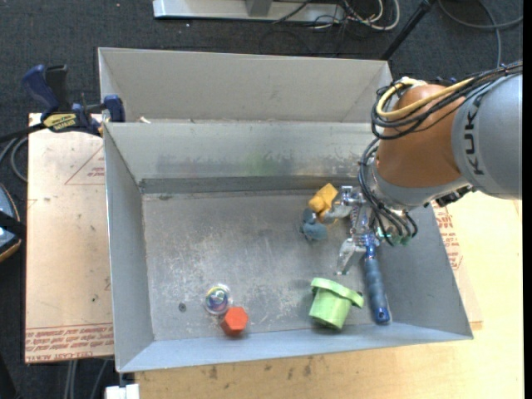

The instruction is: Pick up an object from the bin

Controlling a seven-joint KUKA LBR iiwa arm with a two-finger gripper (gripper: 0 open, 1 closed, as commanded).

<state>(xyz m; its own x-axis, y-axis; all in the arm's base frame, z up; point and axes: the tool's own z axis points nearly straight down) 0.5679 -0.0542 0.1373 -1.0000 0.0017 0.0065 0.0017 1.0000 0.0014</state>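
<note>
**Blue pen and yellow-and-blue toy lay nearest the end effector**

Blue pen (376, 288), long and slim, lay on the floor of the grey metal bin (249, 150) toward four o'clock, running roughly from twelve to six. Its upper end was just beside the end effector (352, 238); whether the two touched could not be told. The end effector hung low at about three o'clock of the bin floor, below the arm's orange cover (413, 144) and its loops of cable. Whether the end effector was open or closed could not be told, and nothing was seen gripped in it.

At the end effector's ten o'clock sat a small toy (319, 213), yellow above and blue-grey below, close to the foot of the back wall and just beside the metal of the wrist. A light green flanged cup (331, 304) lay tipped on its side at the bin's five o'clock, just beside the pen. Well apart from these, at seven o'clock near the front wall, an orange stub (235, 321) lay next to a small clear ball (217, 300).
</note>
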